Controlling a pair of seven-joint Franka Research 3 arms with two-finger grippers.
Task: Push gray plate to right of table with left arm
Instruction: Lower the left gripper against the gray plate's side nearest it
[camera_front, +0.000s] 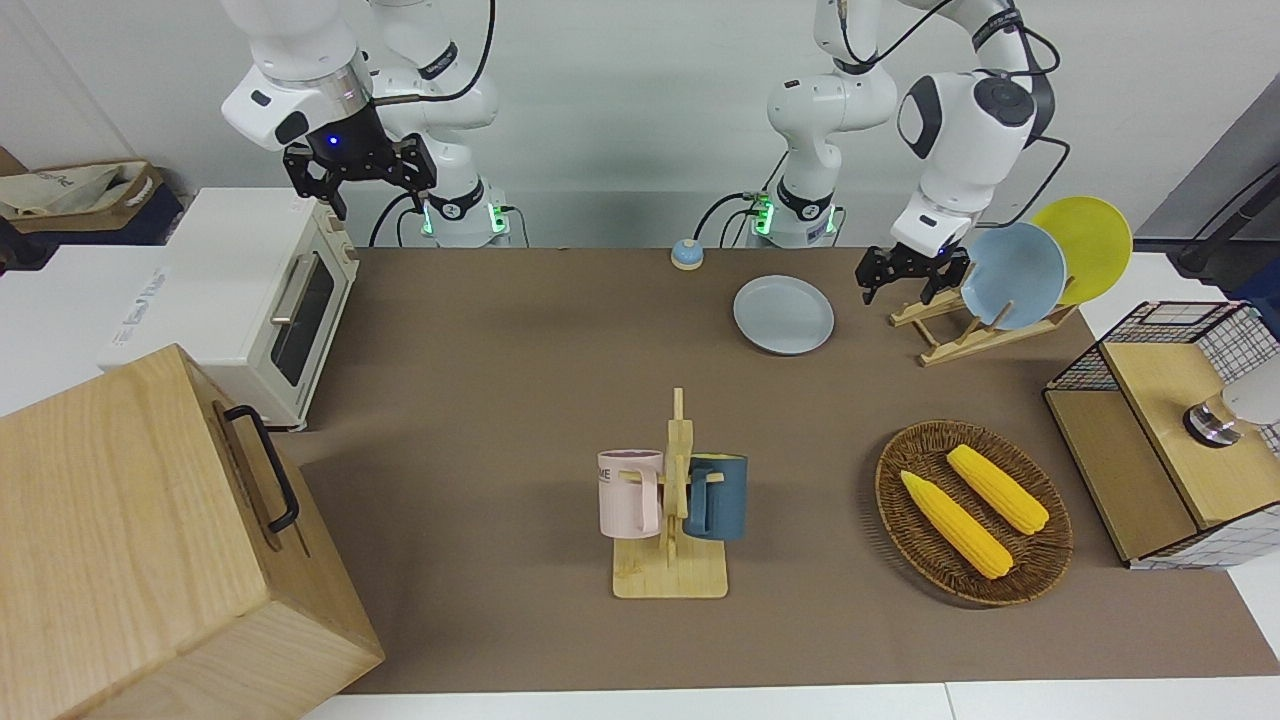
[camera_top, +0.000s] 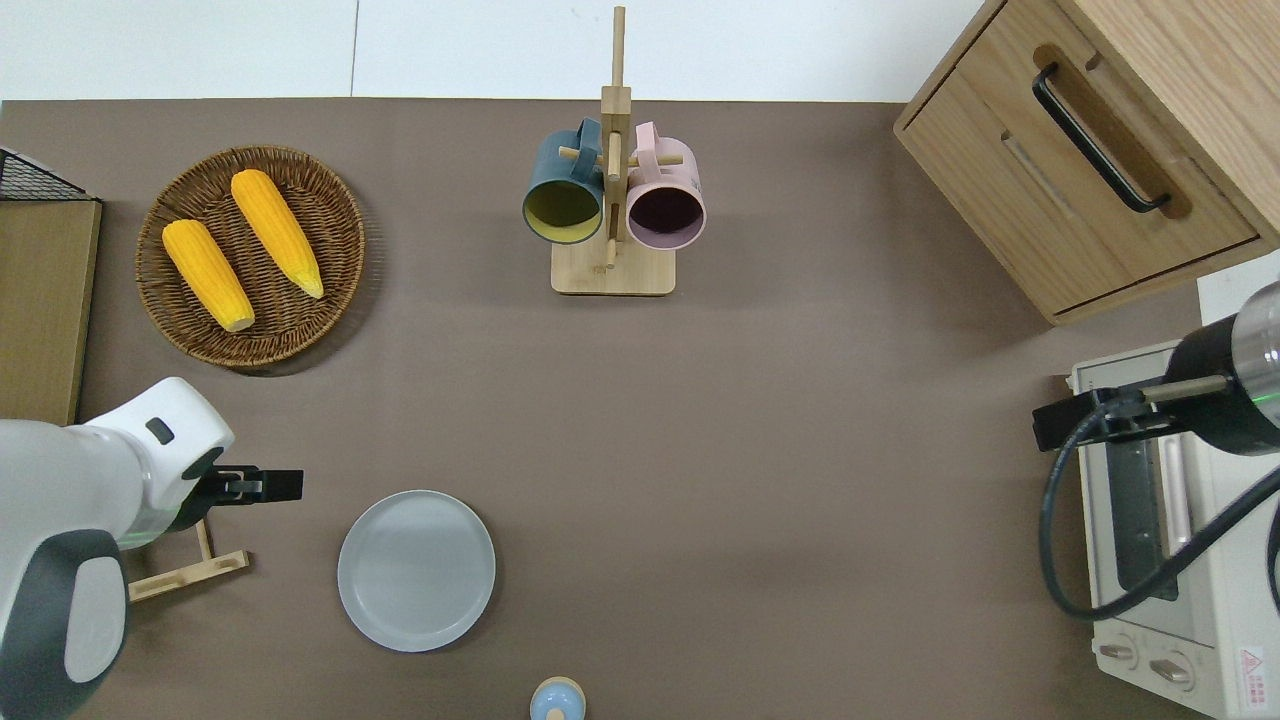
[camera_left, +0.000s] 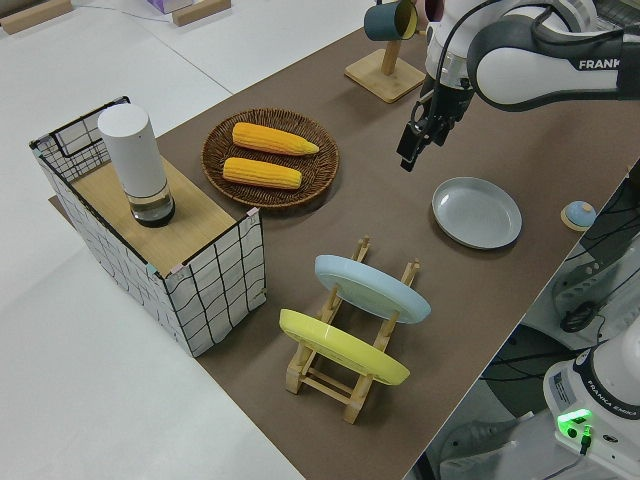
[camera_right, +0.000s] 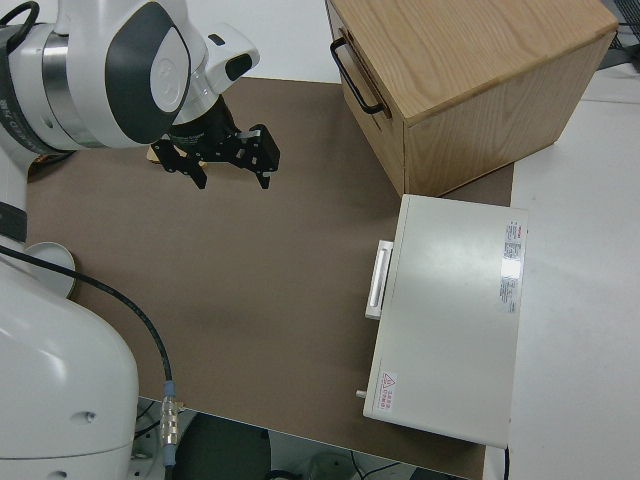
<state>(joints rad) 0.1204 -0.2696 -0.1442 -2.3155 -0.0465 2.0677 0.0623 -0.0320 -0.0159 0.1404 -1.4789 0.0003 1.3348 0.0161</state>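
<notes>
The gray plate (camera_front: 783, 314) (camera_top: 416, 570) (camera_left: 476, 212) lies flat on the brown table (camera_front: 500, 350), close to the robots' edge. My left gripper (camera_front: 900, 290) (camera_top: 288, 485) (camera_left: 408, 158) hangs open and empty in the air. In the overhead view it is over the cloth between the plate and the wooden dish rack (camera_top: 185, 572), toward the left arm's end, and it does not touch the plate. The right arm is parked with its gripper (camera_front: 360, 175) (camera_right: 225, 165) open.
The dish rack holds a light-blue plate (camera_front: 1015, 275) and a yellow plate (camera_front: 1085, 245). A wicker basket (camera_front: 1040, 560) with two corn cobs, a mug tree (camera_front: 675, 500) and a small bell (camera_front: 686, 254) stand on the cloth. A toaster oven (camera_front: 260, 300), wooden box (camera_front: 150, 530) and wire shelf (camera_front: 1170, 440) stand at the table's ends.
</notes>
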